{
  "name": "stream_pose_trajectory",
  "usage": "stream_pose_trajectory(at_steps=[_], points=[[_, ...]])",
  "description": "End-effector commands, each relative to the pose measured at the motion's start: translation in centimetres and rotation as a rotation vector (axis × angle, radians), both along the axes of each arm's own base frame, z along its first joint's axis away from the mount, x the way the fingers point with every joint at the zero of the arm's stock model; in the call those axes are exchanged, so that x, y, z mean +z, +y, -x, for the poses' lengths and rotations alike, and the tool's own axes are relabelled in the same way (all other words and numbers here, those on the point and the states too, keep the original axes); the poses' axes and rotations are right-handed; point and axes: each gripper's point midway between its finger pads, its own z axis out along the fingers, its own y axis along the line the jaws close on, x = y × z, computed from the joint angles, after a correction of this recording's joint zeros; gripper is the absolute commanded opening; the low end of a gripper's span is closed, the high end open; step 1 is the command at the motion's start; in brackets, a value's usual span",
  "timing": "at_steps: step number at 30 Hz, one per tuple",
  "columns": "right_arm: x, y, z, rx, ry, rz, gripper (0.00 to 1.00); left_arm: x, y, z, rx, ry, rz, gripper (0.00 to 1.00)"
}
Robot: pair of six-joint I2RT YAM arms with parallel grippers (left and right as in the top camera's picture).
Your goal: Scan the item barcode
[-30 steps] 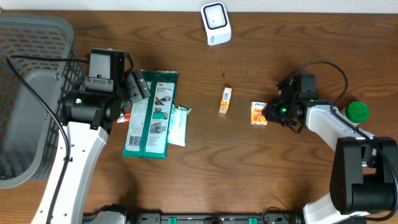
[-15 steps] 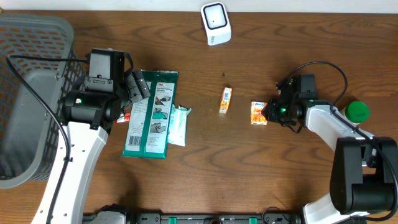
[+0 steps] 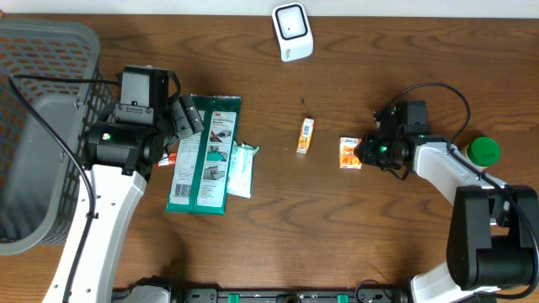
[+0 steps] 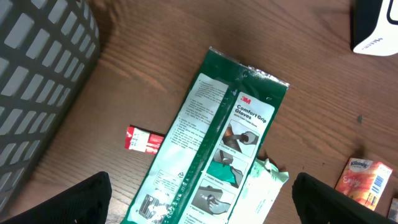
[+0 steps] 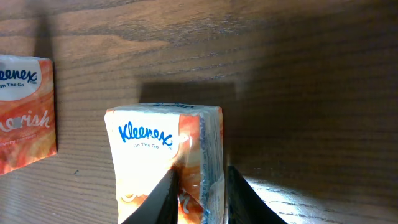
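Right claw [image 5: 199, 200]: part open at tissue pack [image 5: 155, 140], pack's bottom cut off.
Left claw [image 4: 202, 202]: wide apart above glove pack [image 4: 211, 149], partly cut off.

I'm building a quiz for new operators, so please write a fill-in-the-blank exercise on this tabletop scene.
The right end effector is about to pinch a tissue pack branded ____.
The green gloves package carries the logo ____.
The left end effector holds nothing; its jaws stand ____.
The grey basket sits beside the ____ arm.
Missing words: Kleenex; 3M; open; left.
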Motion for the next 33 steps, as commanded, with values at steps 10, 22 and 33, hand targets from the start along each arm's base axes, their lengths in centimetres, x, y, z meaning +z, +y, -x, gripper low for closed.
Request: stream_pose_trajectory(at_steps=[10,22,33], points=[[-1.6,-0.2,1.4,-0.004,0.052,0.035,0.22,0.6,0.3,-0.2,-0.003,-0.016,-0.017,0.93],[-2.7,-0.1,1.7,-0.006,0.081,0.055,0.22,0.6,0.3,-0.2,-0.003,-0.016,-0.017,0.93],[-3.2,0.3,1.6,0.025,0.077,0.062,0.01,0.6,0.3,-0.2,-0.003,-0.016,-0.017,0.93]])
